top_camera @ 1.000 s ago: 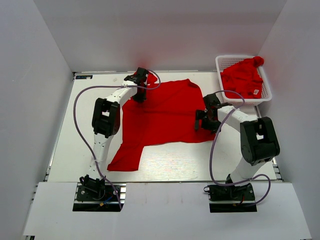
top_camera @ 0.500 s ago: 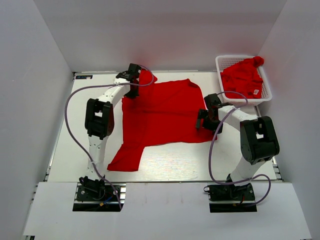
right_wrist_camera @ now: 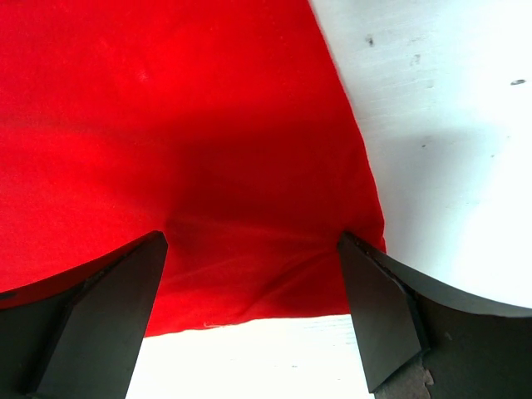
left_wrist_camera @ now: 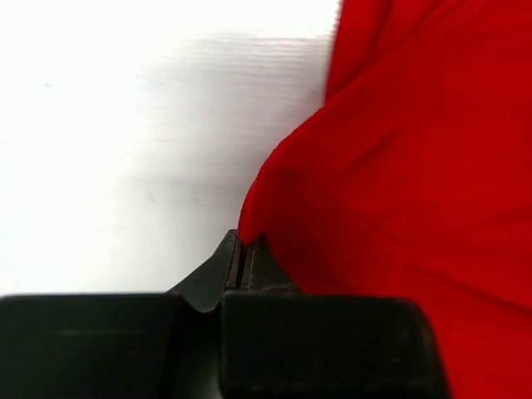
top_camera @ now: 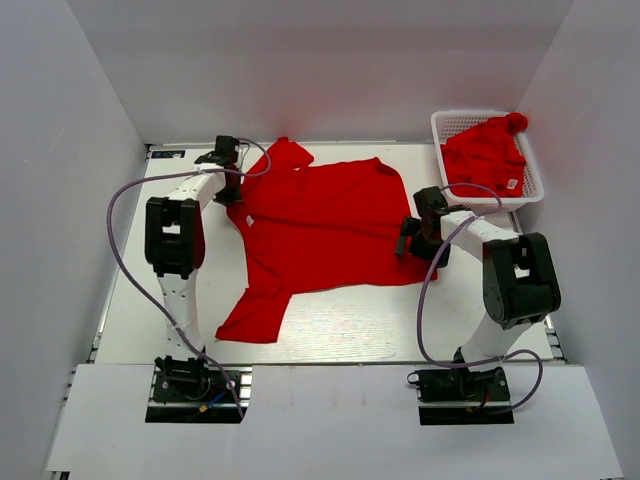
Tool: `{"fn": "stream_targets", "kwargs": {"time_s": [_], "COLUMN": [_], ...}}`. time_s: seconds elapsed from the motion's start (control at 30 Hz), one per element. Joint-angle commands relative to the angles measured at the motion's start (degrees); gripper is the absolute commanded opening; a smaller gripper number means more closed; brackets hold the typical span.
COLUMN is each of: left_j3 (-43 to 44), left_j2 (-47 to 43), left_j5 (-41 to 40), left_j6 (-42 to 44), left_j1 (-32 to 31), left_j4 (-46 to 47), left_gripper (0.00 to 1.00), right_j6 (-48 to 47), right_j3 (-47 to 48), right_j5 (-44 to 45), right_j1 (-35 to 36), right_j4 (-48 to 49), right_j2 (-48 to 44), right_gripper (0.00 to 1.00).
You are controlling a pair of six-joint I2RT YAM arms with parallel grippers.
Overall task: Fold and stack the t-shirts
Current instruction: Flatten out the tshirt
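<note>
A red t-shirt [top_camera: 320, 225] lies spread on the white table, one sleeve trailing toward the near left. My left gripper [top_camera: 232, 185] is shut on the shirt's far left edge; in the left wrist view the cloth [left_wrist_camera: 416, 166] runs out of the closed jaws [left_wrist_camera: 246, 249]. My right gripper [top_camera: 412, 240] is open, its fingers [right_wrist_camera: 116, 307] pressed down on either side of the shirt's right hem corner [right_wrist_camera: 249, 208]. A second red t-shirt [top_camera: 487, 152] lies bunched in the white basket [top_camera: 450, 122], its white label showing.
The basket stands at the far right corner. White walls enclose the table on three sides. Purple cables loop from both arms. Bare white table [top_camera: 340, 325] lies in front of the shirt.
My left gripper has moved left along the far edge, pulling the shirt's corner with it, so the cloth has stretched out to the left. My right gripper has stayed on the right hem.
</note>
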Motion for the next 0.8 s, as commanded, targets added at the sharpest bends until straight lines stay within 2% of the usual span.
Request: {"fn": "stream_targets", "kwargs": {"time_s": [0.0, 0.33, 0.73, 0.77], "left_j3": [-0.26, -0.79, 12.20, 14.39], "left_j2": [-6.54, -3.47, 7.60, 8.21], "left_j5": [1.69, 3.10, -1.99, 0.01], "left_j6": [4.06, 9.68, 14.43, 14.43], "left_j1": [2.27, 7.63, 11.07, 11.68], "left_j4": [3.78, 7.47, 4.67, 3.70], "left_gripper": [0.00, 0.00, 0.00, 0.07], "right_j6": [0.59, 0.51, -0.63, -0.72], "right_j3": [-2.40, -2.32, -1.61, -1.44], "right_j5": [3.34, 4.40, 4.58, 4.40], "right_j1": [-1.52, -3.01, -3.89, -3.89], "right_j4": [-1.68, -2.73, -3.26, -3.09], "right_j2": [0.81, 0.99, 0.81, 0.73], "right_gripper": [0.90, 0.90, 0.90, 0.90]}}
